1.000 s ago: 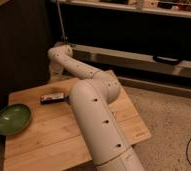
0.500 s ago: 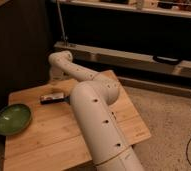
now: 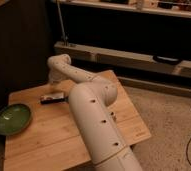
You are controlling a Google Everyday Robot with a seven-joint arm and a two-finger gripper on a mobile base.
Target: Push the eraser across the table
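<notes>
Camera view: the eraser (image 3: 53, 97) lies on the table (image 3: 49, 142), toward 10 o'clock from the tabletop's middle. The gripper (image 3: 52, 85), its jaws closed with nothing between them, hangs at the eraser's 12 o'clock, just beside it; whether they touch I cannot tell. A green bowl (image 3: 4, 112) sits at the eraser's 8 o'clock, apart. The white arm (image 3: 96, 120) crosses the table from 5 o'clock.

My gripper (image 3: 55, 88), left of centre above the eraser (image 3: 53, 98), is in plain view. My arm (image 3: 96, 120) hides mid-table (image 3: 44, 135) and runs off the bottom edge.
</notes>
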